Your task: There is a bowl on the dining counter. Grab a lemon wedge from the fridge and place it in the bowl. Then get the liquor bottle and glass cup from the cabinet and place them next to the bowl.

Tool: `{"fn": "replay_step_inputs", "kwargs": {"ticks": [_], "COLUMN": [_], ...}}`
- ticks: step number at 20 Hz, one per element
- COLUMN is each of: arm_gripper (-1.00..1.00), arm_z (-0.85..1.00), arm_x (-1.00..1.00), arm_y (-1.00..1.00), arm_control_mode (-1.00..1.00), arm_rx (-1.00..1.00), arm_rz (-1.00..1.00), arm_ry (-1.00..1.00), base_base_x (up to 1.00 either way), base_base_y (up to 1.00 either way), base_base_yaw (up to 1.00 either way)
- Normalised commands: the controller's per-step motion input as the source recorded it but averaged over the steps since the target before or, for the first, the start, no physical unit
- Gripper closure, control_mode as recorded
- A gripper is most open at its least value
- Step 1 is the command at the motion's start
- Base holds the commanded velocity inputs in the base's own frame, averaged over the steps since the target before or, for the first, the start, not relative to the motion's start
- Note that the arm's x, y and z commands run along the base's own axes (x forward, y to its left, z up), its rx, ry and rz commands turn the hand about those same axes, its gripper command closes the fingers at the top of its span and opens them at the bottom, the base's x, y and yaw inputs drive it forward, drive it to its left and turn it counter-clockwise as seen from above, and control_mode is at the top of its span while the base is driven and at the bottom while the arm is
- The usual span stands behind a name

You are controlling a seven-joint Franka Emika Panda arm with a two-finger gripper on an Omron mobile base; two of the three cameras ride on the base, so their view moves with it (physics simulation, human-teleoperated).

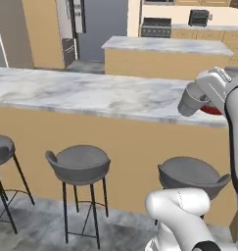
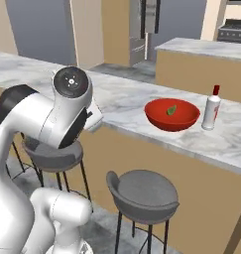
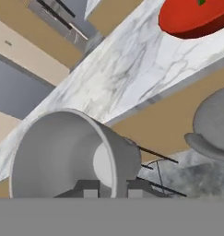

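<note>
Cup getting carried near the front edge of the bench [image 2: 142, 99], fingers [image 3: 112, 188] pinching its rim.

The fingers are clamping the wall of the grey glass cup [image 3: 67, 154], one tip inside and one outside, and the cup is hanging tipped over above the bench's near edge, not touching it. The red bowl [image 2: 171, 115] is sitting further along the bench with a greenish wedge [image 2: 171, 110] lying in it, and the liquor bottle [image 2: 210, 109] is standing upright just beside the bowl. Grey stools [image 2: 142, 193] are lining up below.
</note>
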Motion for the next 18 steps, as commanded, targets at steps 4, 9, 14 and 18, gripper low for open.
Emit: {"fn": "replay_step_inputs", "kwargs": {"ticks": [4,9,14,18], "arm_gripper": [1.00,1.00,1.00,1.00], "arm_z": [0.00,0.00,0.00,0.00], "arm_x": [0.00,0.00,0.14,0.66], "arm_y": [0.00,0.00,0.05,0.29], "arm_control_mode": [1.00,1.00,-1.00,-1.00], "arm_rx": [0.00,0.00,-0.02,-0.16], "arm_rz": [0.00,0.00,-0.06,-0.33], "arm_ry": [0.00,0.00,0.02,0.10], "base_base_x": [0.61,0.99,0.71,0.00], "base_base_y": [0.32,0.40,0.25,0.00], "base_base_yaw": [-0.59,-0.41,-0.22,0.00]}}
